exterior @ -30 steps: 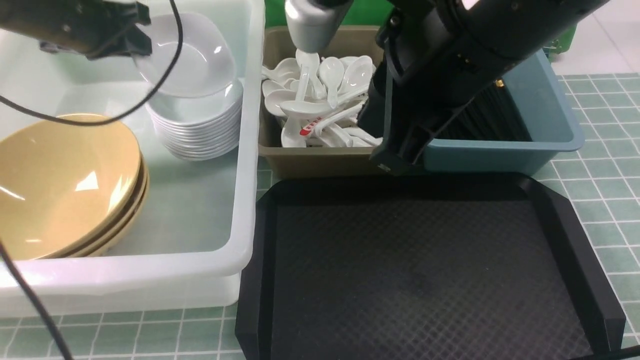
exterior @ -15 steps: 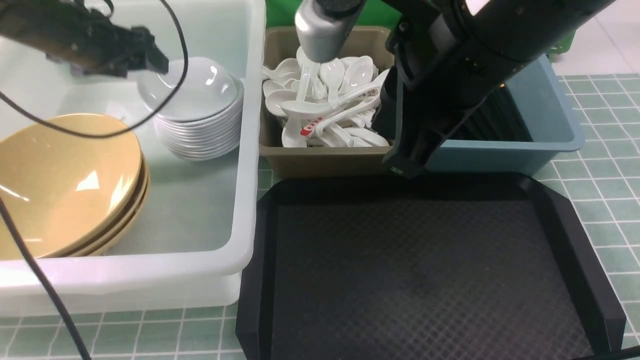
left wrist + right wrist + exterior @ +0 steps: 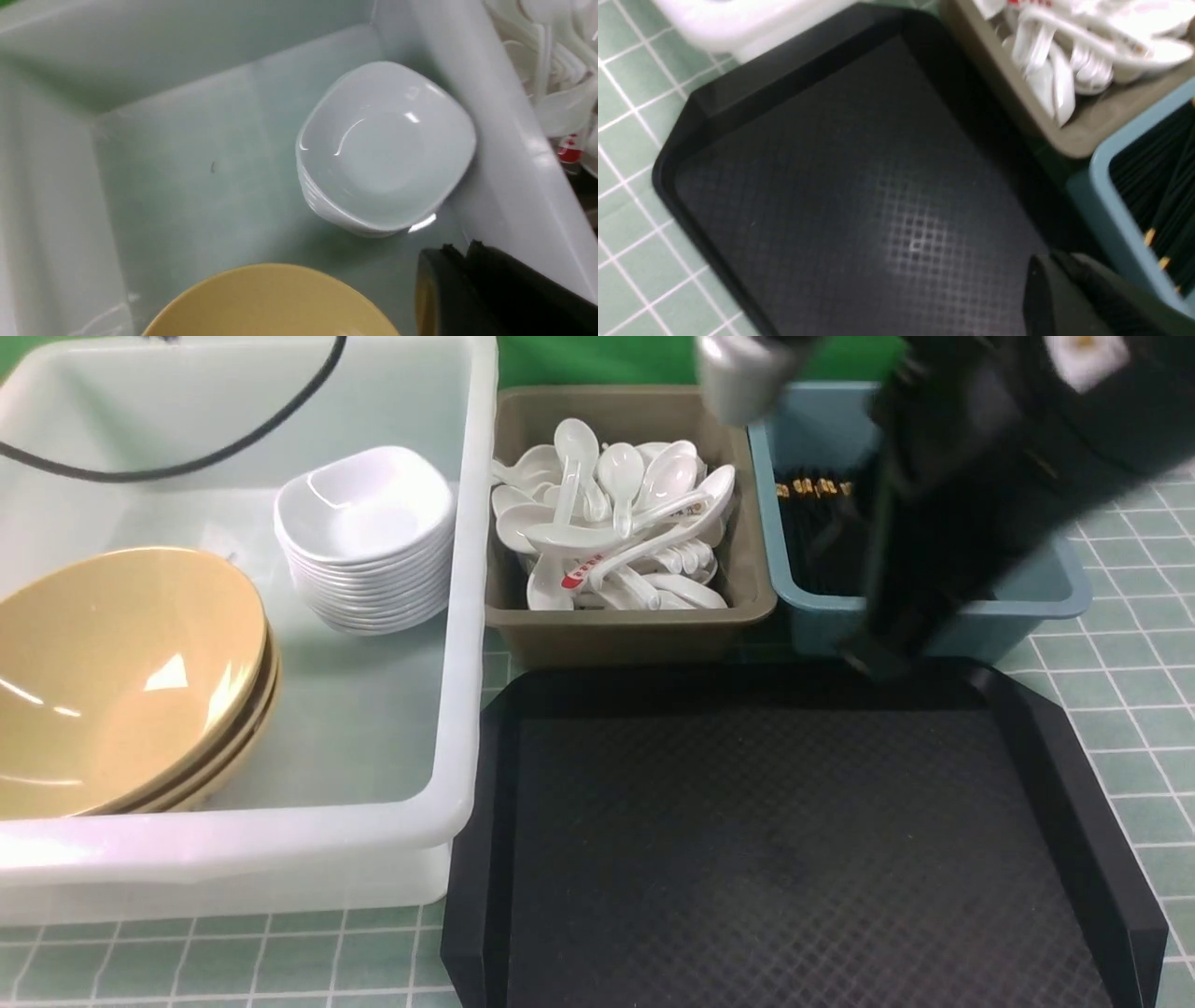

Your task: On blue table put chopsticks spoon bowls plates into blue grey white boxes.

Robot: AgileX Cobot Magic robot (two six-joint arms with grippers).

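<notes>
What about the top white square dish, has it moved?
Yes. The white square dish came down onto the stack of white dishes, inside the white plastic box.

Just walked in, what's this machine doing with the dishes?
A two-armed robot is sorting tableware. Stacked white dishes and yellow bowls sit in the white box, spoons fill the grey box, chopsticks lie in the blue box. The black tray is bare. The left gripper hangs shut over the white box, the right gripper shut over the tray.

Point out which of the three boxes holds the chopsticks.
The blue box, rightmost of the three: black chopsticks lie in it. The grey-brown box beside it holds white spoons; the big white box holds yellow bowls and stacked white dishes.
</notes>
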